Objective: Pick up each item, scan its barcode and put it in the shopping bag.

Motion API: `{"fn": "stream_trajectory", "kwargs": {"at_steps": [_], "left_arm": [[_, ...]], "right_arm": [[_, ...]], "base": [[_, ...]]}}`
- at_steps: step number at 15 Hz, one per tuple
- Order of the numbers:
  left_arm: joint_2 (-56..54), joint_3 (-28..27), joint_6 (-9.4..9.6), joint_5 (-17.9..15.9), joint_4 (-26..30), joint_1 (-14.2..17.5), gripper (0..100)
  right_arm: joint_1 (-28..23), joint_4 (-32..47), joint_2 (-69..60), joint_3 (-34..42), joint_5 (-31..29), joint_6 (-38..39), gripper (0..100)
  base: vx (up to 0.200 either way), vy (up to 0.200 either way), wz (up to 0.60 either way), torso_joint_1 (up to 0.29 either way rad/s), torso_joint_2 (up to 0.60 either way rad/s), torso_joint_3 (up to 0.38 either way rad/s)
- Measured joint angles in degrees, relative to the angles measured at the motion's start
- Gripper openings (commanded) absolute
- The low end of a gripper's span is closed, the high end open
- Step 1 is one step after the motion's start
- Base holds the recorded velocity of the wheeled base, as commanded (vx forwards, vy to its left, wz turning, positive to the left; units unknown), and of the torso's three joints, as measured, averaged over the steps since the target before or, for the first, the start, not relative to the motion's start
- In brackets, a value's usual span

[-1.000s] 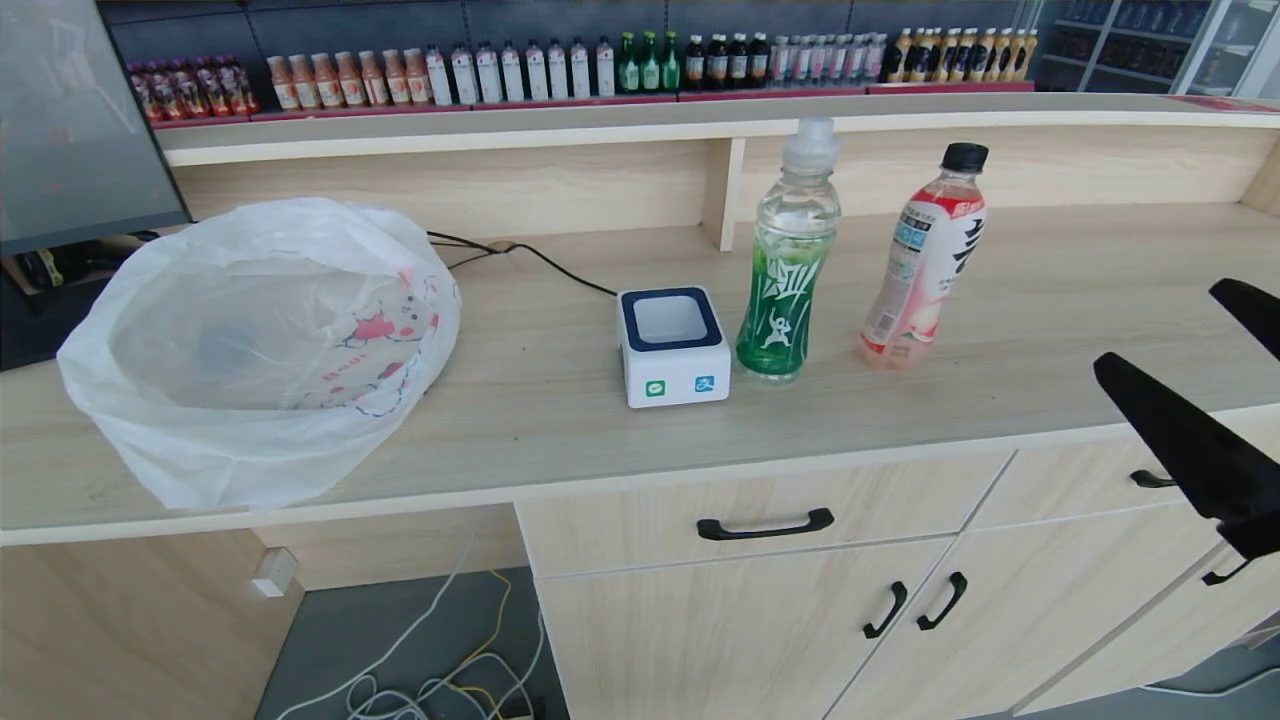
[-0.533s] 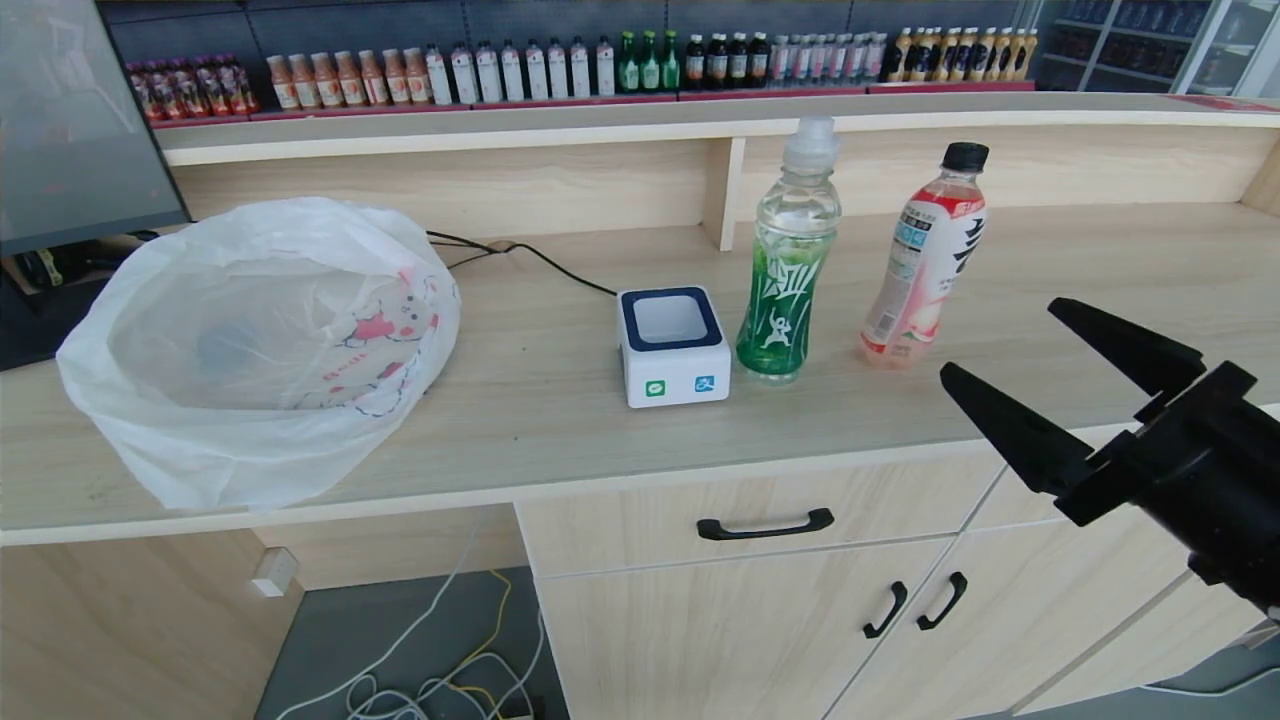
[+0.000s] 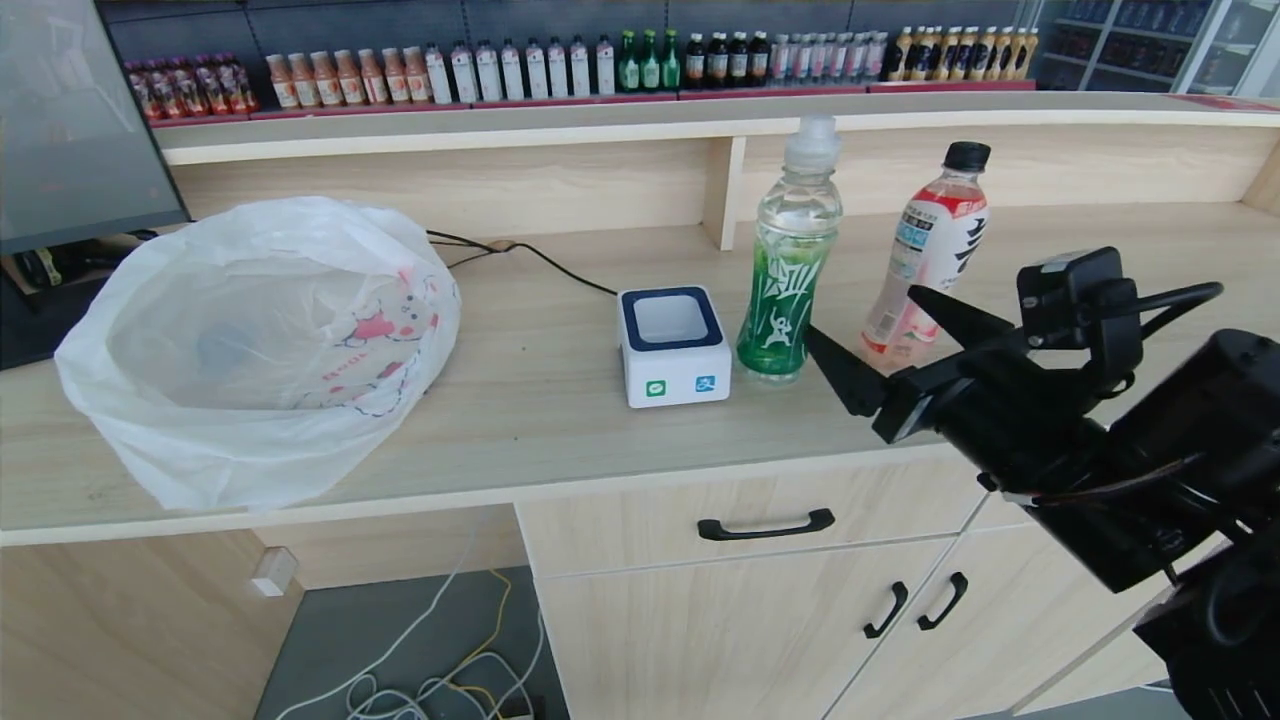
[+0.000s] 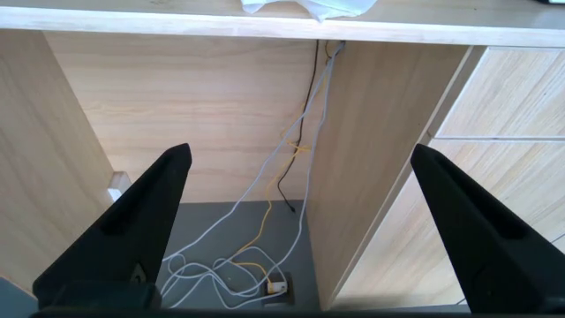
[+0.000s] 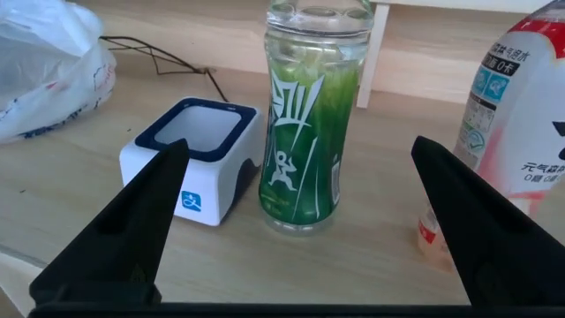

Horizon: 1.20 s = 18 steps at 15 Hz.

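Note:
A green bottle (image 3: 787,265) with a clear cap stands on the counter next to a white barcode scanner (image 3: 672,345). A pink bottle (image 3: 928,255) with a black cap stands to the green one's right. A white shopping bag (image 3: 255,340) sits open at the counter's left. My right gripper (image 3: 885,335) is open, over the counter's front edge, just right of the green bottle and in front of the pink one. The right wrist view looks at the green bottle (image 5: 311,115), scanner (image 5: 196,159) and pink bottle (image 5: 521,115). My left gripper (image 4: 300,225) is open in front of the counter.
A black cable (image 3: 530,255) runs from the scanner toward the back. A raised shelf (image 3: 700,125) walls the counter's rear. A monitor (image 3: 80,120) stands at the far left. Drawers and handles (image 3: 765,525) lie below the counter edge. Cables (image 4: 256,256) lie on the floor under the counter.
My right gripper has come in from the right edge, moving left and down over the counter's front toward the two bottles. It stays open. Bottles, scanner and bag have not moved.

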Motion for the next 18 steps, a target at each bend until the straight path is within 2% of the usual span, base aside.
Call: {"fn": "stream_trajectory", "kwargs": {"at_steps": [4,6,13,15,18], "left_arm": [[0.0,0.0,0.0,0.0,0.0,0.0,100],[0.0,0.0,0.0,0.0,0.0,0.0,100],[0.0,0.0,0.0,0.0,0.0,0.0,100],[0.0,0.0,0.0,0.0,0.0,0.0,100],[0.0,0.0,0.0,0.0,0.0,0.0,100]], "right_arm": [[1.7,-1.0,5.1,-3.7,-4.4,-0.1,100],[2.3,-1.3,6.9,-5.2,-8.9,0.0,100],[3.5,-1.2,10.3,-10.9,-9.5,0.2,100],[3.5,-0.9,11.1,-12.2,-9.3,2.8,100],[3.4,2.7,11.9,-14.8,-9.5,3.2,100]], "base": [[0.0,0.0,0.0,0.0,0.0,0.0],[0.0,0.0,0.0,0.0,0.0,0.0],[0.0,0.0,0.0,0.0,0.0,0.0],[0.0,0.0,0.0,0.0,0.0,0.0],[0.0,0.0,0.0,0.0,0.0,0.0]]}}
